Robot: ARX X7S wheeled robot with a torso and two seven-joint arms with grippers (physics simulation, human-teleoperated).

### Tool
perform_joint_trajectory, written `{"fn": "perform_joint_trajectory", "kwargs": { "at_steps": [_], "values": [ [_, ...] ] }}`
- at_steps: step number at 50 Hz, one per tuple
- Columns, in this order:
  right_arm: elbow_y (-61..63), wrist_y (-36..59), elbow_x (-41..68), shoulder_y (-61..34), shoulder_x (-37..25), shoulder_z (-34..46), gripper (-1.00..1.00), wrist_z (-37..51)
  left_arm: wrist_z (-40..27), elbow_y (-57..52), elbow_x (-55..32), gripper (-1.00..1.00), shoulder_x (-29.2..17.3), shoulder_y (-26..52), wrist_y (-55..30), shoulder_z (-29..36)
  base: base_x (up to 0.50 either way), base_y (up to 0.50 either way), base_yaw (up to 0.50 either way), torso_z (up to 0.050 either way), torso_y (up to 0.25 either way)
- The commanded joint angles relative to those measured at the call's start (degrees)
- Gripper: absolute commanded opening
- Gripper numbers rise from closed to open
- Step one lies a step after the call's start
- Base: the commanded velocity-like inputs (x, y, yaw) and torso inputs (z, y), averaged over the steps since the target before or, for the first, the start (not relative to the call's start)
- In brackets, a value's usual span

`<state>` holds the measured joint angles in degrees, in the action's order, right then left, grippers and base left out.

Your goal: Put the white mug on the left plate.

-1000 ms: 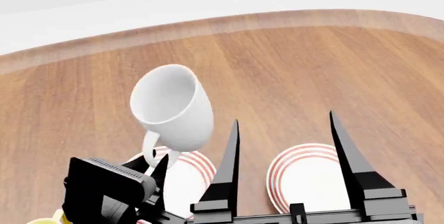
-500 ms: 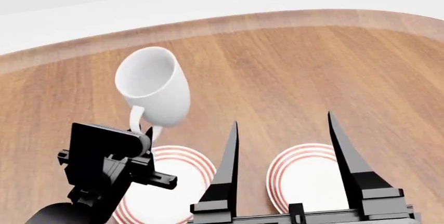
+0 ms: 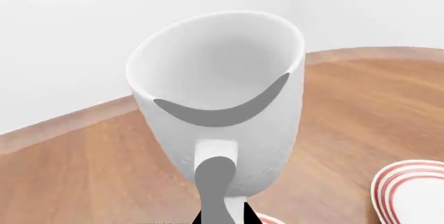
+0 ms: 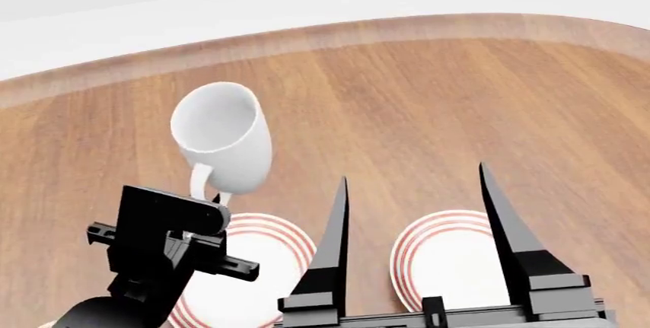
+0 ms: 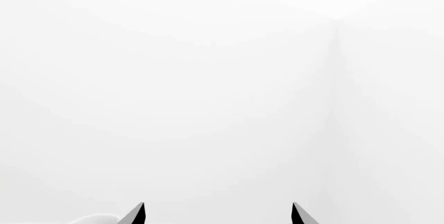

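Observation:
The tall all-white mug (image 4: 221, 148) hangs in the air, tilted with its mouth toward me, above the far edge of the left plate (image 4: 249, 267). My left gripper (image 4: 210, 197) is shut on its white loop handle. In the left wrist view the white mug (image 3: 222, 99) fills the middle, with the gripper (image 3: 222, 216) pinching the handle at the bottom edge. My right gripper (image 4: 412, 176) is open and empty, its two black fingers upright over the near table. In the right wrist view the gripper (image 5: 217, 212) faces a blank white wall.
The second red-ringed plate (image 4: 447, 259) lies to the right of the left plate, between my right gripper's fingers in the head view; its rim shows in the left wrist view (image 3: 409, 193). The round wooden table (image 4: 427, 100) has a pale raised rim at the back.
My left gripper has lifted the white mug up and to the left, then settled it slightly lower and nearer. The left plate is now more uncovered. The right arm has not moved.

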<state>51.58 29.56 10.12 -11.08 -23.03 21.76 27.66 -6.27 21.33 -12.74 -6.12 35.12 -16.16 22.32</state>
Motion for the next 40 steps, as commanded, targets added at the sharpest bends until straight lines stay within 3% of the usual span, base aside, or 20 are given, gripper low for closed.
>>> {"fn": "perform_joint_trajectory", "kwargs": {
  "at_steps": [1, 23, 40],
  "values": [
    [-0.1, -0.2, 0.0, 0.0, -0.1, 0.2, 1.0, 0.2, -3.6, 0.2, 5.2, -1.0, -0.9, -0.8, 2.1, 3.8, 0.0, 0.0, 0.0, 0.0, 0.0],
    [-0.2, -0.4, 0.3, -0.2, -0.4, 0.4, 1.0, 0.4, -3.8, -5.0, 5.9, -1.0, -2.0, -1.3, -7.7, 7.4, 0.0, 0.0, 0.0, 0.0, 0.0],
    [-0.3, -0.3, 0.5, -0.4, -0.4, 0.7, 1.0, 0.7, -3.7, -0.7, 5.2, -1.0, -1.5, -0.3, -7.9, 7.9, 0.0, 0.0, 0.0, 0.0, 0.001]
  ]
}}
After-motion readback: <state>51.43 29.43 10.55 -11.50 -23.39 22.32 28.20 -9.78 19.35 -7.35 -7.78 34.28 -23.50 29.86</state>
